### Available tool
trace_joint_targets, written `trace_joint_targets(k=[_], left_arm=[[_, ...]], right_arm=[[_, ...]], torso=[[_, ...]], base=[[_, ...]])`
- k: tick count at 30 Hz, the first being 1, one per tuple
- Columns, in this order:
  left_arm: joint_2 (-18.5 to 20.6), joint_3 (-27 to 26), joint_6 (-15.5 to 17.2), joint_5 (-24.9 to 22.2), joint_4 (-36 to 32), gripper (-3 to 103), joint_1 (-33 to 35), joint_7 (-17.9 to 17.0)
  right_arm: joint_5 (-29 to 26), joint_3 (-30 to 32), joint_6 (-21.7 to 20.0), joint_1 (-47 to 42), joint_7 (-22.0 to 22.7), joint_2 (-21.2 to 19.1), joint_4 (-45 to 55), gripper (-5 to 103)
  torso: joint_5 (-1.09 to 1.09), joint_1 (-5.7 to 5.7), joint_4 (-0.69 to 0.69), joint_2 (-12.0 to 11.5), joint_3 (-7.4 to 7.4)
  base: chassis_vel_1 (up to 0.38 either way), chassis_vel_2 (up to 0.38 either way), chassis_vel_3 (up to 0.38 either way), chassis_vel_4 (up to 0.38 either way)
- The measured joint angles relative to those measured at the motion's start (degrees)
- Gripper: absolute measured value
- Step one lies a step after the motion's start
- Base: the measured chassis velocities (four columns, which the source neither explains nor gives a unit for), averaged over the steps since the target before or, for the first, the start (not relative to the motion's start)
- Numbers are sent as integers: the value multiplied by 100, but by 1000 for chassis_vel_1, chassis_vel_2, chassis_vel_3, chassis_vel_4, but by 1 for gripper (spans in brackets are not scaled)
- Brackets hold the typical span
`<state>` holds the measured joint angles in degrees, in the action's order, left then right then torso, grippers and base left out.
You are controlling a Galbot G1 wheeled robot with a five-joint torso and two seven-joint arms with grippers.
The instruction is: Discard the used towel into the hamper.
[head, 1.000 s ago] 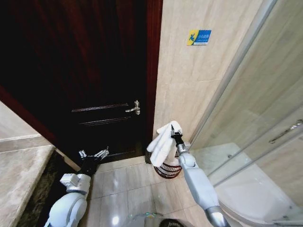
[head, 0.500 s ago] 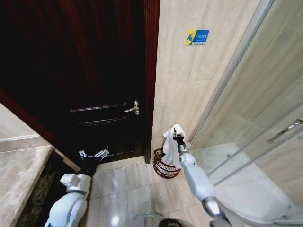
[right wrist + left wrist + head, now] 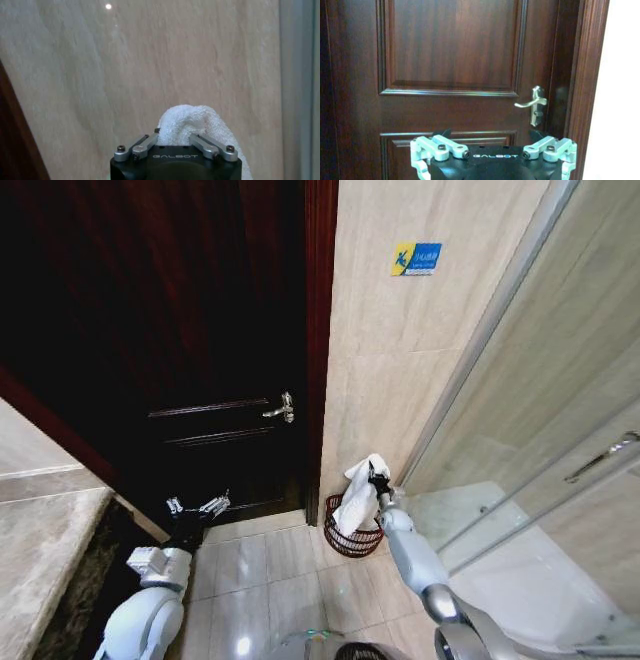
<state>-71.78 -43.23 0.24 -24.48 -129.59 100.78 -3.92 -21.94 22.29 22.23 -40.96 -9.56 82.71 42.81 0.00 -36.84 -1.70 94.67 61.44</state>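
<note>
1. Hamper (image 3: 352, 538) sits on the floor tiles (image 3: 270, 565), at the foot of the beige wall (image 3: 400, 370), between the dark door (image 3: 180, 360) and the shower glass (image 3: 540, 410). I use the hamper as my reference.
2. Right gripper (image 3: 375, 476) is held just above the hamper's far rim, on the shower side. In my right wrist view its fingers (image 3: 145, 144) are pressed in on a fold of the towel (image 3: 192, 123).
3. Towel (image 3: 358, 490) is white. It hangs from the right gripper, and its lower end reaches down inside the hamper's rim. I cannot tell whether it touches the bottom.
4. Left gripper (image 3: 196, 507) is well apart from the hamper, low in front of the door. Its fingers (image 3: 437, 144) are spread, with nothing between them.
5. Door handle (image 3: 532, 103) is above the left gripper, on the door edge nearest the hamper.
6. Sign (image 3: 418, 257), blue and yellow, is on the wall high above the hamper.
</note>
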Motion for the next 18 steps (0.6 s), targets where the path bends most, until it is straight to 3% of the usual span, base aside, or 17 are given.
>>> trace_joint_targets(k=[18], left_arm=[[0,0,0,0,0,100,0,0]], right_arm=[[-227,-32,-836,-176,-90,-143,-480,10]], torso=[[1,0,0,0,0]], base=[[0,0,0,0]])
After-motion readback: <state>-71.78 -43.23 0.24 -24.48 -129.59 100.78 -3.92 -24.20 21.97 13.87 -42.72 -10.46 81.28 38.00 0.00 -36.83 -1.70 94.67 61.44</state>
